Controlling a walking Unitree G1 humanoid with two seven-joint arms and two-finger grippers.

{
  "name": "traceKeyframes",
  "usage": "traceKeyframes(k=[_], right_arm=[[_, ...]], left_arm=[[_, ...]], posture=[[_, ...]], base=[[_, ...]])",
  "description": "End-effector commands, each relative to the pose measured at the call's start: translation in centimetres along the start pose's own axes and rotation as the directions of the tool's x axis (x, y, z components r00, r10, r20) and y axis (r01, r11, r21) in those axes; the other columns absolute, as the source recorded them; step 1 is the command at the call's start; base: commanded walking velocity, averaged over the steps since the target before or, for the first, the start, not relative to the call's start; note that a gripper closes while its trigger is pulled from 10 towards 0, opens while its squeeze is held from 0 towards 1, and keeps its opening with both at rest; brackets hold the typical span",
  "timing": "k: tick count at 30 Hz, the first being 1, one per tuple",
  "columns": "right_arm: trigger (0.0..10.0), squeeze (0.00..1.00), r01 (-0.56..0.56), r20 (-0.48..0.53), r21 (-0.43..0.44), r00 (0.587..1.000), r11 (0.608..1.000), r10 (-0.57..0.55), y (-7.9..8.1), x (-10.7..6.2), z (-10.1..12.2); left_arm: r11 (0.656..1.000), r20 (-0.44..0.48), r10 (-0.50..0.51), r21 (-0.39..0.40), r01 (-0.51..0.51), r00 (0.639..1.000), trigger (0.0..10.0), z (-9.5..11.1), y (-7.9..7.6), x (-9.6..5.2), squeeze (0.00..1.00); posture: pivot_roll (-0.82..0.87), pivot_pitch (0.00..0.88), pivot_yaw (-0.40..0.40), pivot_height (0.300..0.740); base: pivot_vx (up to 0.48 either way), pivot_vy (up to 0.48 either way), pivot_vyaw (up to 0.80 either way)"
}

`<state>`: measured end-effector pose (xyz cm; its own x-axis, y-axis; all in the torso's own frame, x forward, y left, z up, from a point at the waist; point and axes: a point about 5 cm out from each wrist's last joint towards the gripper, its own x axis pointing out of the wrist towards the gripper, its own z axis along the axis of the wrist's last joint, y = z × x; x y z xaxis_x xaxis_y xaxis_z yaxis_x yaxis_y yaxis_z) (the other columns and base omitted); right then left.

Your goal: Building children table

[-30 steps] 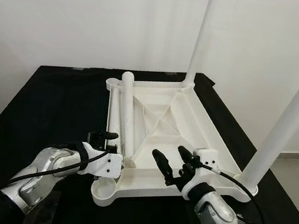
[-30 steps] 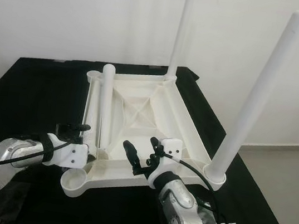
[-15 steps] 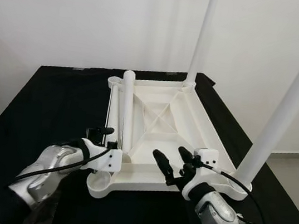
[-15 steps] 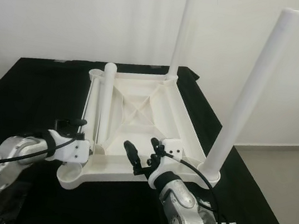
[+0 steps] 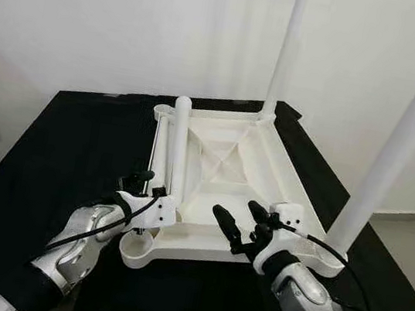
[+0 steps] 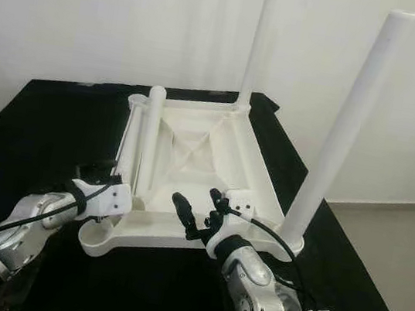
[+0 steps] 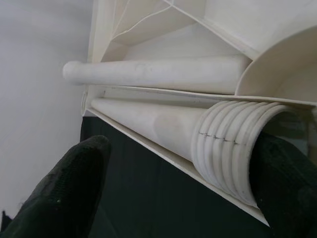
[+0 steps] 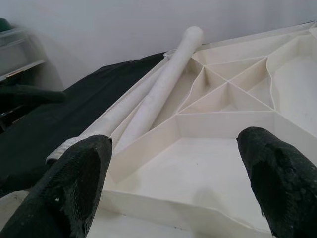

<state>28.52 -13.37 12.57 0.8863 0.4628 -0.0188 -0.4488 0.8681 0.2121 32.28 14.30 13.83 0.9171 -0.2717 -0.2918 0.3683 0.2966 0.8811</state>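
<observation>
An upside-down white plastic tabletop (image 5: 268,165) lies on a black table (image 5: 60,149), its ribbed underside facing up. Two white legs stand upright in its right-hand corners: a far leg (image 5: 284,53) at the far right corner and a near leg (image 5: 398,145) at the near right corner. Two loose legs lie along the tabletop's left side. One loose leg (image 5: 177,147) lies inside the tray, running from near to far with its rounded end at the far left corner. The other, a threaded leg (image 7: 208,144), lies beside it along the left rim, its ribbed screw end pointing toward the near left corner.

The left gripper (image 5: 143,193) is at that near left side, just beside the empty round corner socket (image 5: 136,248). In the left wrist view its fingers (image 7: 64,193) stand apart, one out over the black table, the other at the open mouth of the threaded end; whether that finger is pressing on the leg cannot be told.

The right gripper (image 5: 240,221) hovers over the tabletop's near edge, fingers spread wide and holding nothing.
</observation>
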Motion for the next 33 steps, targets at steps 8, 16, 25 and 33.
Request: traceKeyframes(k=[8,16,25,33], right_arm=[[10.0,0.00,-0.011,-0.002,0.012,1.000,1.000,0.012,0.1,0.2,0.2],[10.0,0.00,-0.012,-0.002,0.012,1.000,1.000,0.012,0.1,0.2,0.3],[10.0,0.00,-0.013,-0.003,0.014,1.000,1.000,0.013,0.1,0.3,0.3],[10.0,0.00,-0.014,-0.004,0.013,1.000,1.000,0.014,0.1,0.3,0.3]], left_arm=[[0.978,0.013,0.209,0.024,-0.209,0.978,0.0,0.2,2.9,0.1,0.00],[0.967,0.094,0.251,0.025,-0.254,0.963,0.0,1.4,3.4,-0.1,0.00],[0.977,0.139,0.207,0.030,-0.213,0.968,3.8,1.8,2.6,0.1,0.00],[0.962,0.124,0.269,-0.079,-0.260,0.955,2.7,0.7,4.3,-0.4,0.00]], posture=[[-0.03,0.000,0.016,0.740],[-0.03,0.000,0.015,0.740],[-0.04,0.000,0.017,0.740],[-0.04,0.000,0.018,0.740]], base=[[0.000,0.000,0.00],[0.000,0.000,0.00],[0.000,0.000,0.00],[0.000,0.000,0.00]])
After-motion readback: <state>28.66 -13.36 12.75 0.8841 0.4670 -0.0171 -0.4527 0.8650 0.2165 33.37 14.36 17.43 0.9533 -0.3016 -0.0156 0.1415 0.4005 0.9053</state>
